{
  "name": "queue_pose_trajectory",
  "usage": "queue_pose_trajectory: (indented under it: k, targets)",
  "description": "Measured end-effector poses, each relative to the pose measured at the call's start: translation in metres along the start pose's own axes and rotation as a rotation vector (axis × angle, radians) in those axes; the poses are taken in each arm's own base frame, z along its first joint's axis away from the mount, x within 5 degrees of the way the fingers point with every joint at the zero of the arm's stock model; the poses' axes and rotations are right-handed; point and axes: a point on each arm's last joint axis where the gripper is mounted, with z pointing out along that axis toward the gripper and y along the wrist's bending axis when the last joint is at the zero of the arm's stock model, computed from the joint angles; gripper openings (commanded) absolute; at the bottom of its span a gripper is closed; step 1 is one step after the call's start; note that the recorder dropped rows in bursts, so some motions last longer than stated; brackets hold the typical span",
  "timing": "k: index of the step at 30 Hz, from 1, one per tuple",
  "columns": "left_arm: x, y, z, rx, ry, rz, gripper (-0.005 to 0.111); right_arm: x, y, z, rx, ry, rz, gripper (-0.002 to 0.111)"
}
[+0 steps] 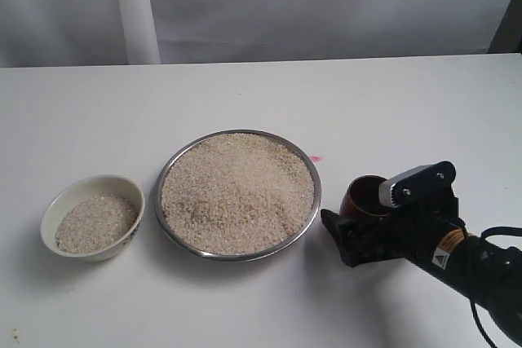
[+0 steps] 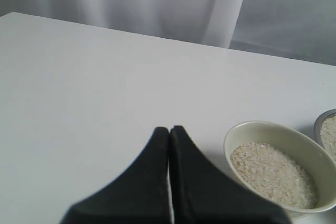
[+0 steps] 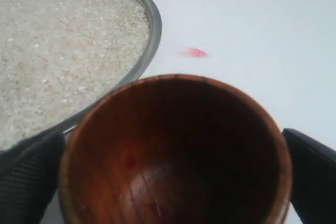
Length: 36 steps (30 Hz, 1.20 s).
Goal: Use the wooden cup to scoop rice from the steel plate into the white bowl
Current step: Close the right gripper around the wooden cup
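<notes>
Grippers: two. Right gripper [image 1: 363, 209] is at the lower right of the exterior view, black, on a dark arm with one cable [image 1: 477, 323] running off the bottom edge. Its jaws are spread wide, with one black finger [image 1: 337, 232] on each side of the wooden cup [image 1: 364, 193]. In the right wrist view the cup fills the gap between both fingers; can't tell if the pads actually touch the wood. One cup only: reddish-brown, glossy, dark inside, upright on the table [image 1: 245, 91]. Left gripper [image 2: 169, 130] shows only in its own wrist view. Its two black fingers are pressed together tip to tip, pinching nothing, with the bowl at the lower right of that view.

White bowl [image 1: 86, 187]: one, lower left of the exterior view, cream, dark pattern on the outer side, partly filled. Steel plate [image 1: 245, 255]: one, centre frame, between bowl and cup, near both but touching neither. Rice [image 1: 236, 193] is in two lots: a big heap covering the plate almost to the rim, and a smaller layer in the bowl. The cup stands just right of the plate rim.

One small pink mark [image 1: 316, 158] is on the table just past the plate's upper right edge. Farther back is white tabletop, then a pale grey backdrop [image 1: 342, 6] with one white vertical strip [image 1: 134, 6] at upper left.
</notes>
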Motion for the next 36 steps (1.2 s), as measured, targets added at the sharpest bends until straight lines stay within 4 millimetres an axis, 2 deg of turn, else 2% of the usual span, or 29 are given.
queue_pose_trajectory:
  k: [11,22,25,30,36]
  targets:
    - [0.0,0.0,0.0,0.0,0.0,0.0,0.0,0.0022,-0.0013,0.008,0.001,-0.005,0.003,0.105]
    - [0.0,0.0,0.0,0.0,0.0,0.0,0.0,0.0017,-0.0013,0.008,0.001,-0.011,0.003,0.09]
    - [0.0,0.0,0.0,0.0,0.0,0.0,0.0,0.0013,-0.0013,0.008,0.001,-0.015,0.003,0.076]
    - [0.0,0.0,0.0,0.0,0.0,0.0,0.0,0.0009,-0.0013,0.008,0.0,-0.019,0.001,0.04]
    - [0.0,0.0,0.0,0.0,0.0,0.0,0.0,0.0009,-0.0013,0.008,0.0,-0.019,0.001,0.014]
